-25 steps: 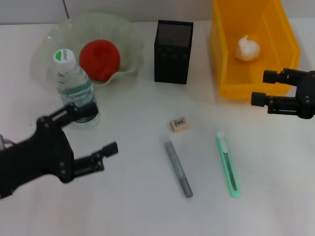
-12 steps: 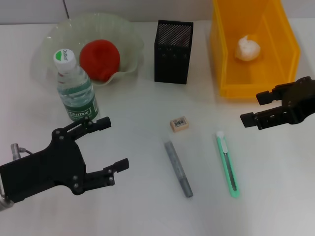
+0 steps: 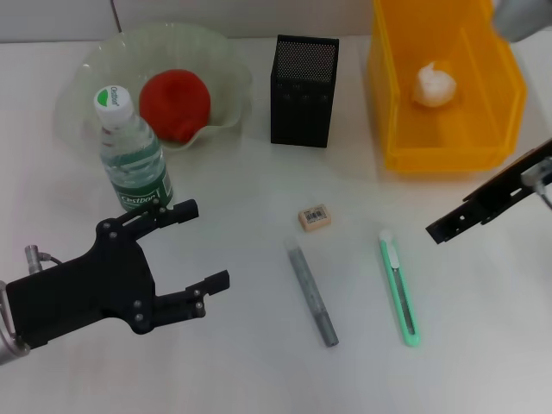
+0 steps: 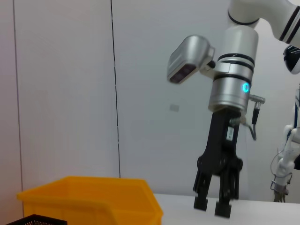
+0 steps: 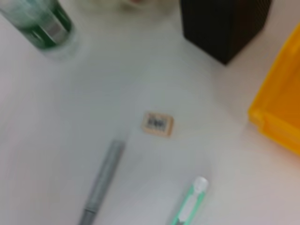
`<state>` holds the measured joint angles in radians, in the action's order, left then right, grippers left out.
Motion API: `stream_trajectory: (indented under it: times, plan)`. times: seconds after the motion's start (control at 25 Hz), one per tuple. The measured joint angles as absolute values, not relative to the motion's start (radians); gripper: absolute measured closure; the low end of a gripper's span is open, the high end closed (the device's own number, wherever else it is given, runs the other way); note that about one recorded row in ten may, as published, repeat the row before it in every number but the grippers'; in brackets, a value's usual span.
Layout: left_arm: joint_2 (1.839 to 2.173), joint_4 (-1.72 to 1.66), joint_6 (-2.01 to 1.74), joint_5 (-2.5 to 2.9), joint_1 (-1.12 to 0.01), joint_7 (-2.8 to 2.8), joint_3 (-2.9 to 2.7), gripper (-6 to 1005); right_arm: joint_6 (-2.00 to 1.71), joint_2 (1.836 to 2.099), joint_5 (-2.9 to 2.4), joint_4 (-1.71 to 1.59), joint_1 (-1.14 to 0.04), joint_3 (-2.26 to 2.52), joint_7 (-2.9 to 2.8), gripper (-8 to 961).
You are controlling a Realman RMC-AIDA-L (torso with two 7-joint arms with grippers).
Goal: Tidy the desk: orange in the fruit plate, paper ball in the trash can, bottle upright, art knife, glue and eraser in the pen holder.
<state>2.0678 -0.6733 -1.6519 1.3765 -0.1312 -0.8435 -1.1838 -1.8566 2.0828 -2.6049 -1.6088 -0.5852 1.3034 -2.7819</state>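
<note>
The orange (image 3: 175, 103) lies in the pale green fruit plate (image 3: 86, 65). The bottle (image 3: 131, 155) stands upright in front of the plate. The paper ball (image 3: 434, 84) lies in the yellow trash bin (image 3: 509, 78). The black mesh pen holder (image 3: 304, 90) stands at the back middle. The eraser (image 3: 314, 217), the grey glue stick (image 3: 312, 296) and the green art knife (image 3: 399, 287) lie on the table. My left gripper (image 3: 203, 246) is open and empty just in front of the bottle. My right gripper (image 3: 438, 231) hangs open and empty to the right of the knife's tip; it also shows in the left wrist view (image 4: 212, 206).
The right wrist view looks down on the eraser (image 5: 158, 123), glue stick (image 5: 101, 183), knife tip (image 5: 190, 206), bottle (image 5: 44, 21), pen holder (image 5: 225, 23) and bin corner (image 5: 281, 117). The white table runs on in front of the glue and knife.
My left gripper has moved right and forward, away from the bottle. My right gripper has left the bin's front, come nearer and turned edge-on beside the knife.
</note>
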Motion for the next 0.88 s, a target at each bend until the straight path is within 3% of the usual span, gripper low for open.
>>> stream_trajectory:
  times: [0.76,0.88]
  plan:
    - [2.069,-0.623,-1.616,1.376,-0.147,-0.805,-1.193,140,-1.625,2.094,-2.663,-1.298,-0.698,1.594,-2.957,128]
    - [2.069,-0.623,-1.616,1.376,-0.147,-0.805,-1.195,140,-1.598,2.094,-2.642,-1.255,-0.708,1.578,-2.957,180]
